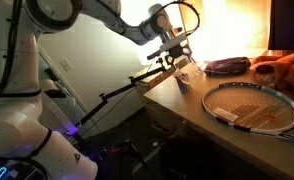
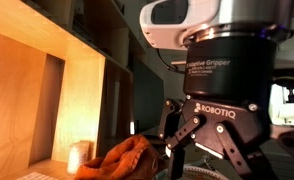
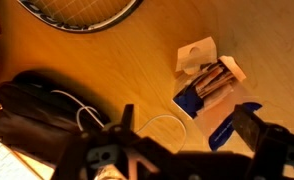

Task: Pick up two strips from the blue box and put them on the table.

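Observation:
The small blue box point(image 3: 194, 99) lies open on the tan table point(image 3: 107, 70), with brownish strips point(image 3: 215, 77) inside and a white flap point(image 3: 199, 52) above them. A blue band runs along its side. In the wrist view my gripper point(image 3: 192, 138) is open, with its two dark fingers spread wide and nothing between them. It hovers above the table just short of the box. In an exterior view the gripper point(image 1: 173, 50) hangs over the box point(image 1: 184, 77) near the table's end. The gripper point(image 2: 202, 150) fills another exterior view and hides the box.
A tennis racket point(image 1: 253, 105) lies on the table and also shows in the wrist view point(image 3: 82, 12). A dark flat pouch point(image 3: 37, 112) with a white cord point(image 3: 159, 122) lies by the gripper. An orange cloth point(image 2: 122, 160) sits at the back. The table's edge point(image 1: 172, 100) is close.

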`<state>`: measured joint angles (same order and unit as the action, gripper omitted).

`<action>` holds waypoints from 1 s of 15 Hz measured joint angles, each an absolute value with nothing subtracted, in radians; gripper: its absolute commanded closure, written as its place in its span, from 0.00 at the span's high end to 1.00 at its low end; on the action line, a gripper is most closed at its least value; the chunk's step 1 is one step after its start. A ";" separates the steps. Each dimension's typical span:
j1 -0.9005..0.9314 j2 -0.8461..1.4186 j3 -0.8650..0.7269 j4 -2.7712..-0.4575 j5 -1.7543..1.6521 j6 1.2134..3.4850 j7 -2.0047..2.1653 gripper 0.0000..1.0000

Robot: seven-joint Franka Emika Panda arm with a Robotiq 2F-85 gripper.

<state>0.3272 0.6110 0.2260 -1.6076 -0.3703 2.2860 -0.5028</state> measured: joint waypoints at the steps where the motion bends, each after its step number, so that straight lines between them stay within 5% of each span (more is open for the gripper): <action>1: 0.327 0.612 0.226 -1.606 -0.370 2.286 -0.503 1.00; 15: 0.328 0.671 0.228 -1.554 -0.351 2.242 -0.503 1.00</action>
<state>0.3276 0.6706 0.2278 -1.5541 -0.3512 2.2422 -0.5030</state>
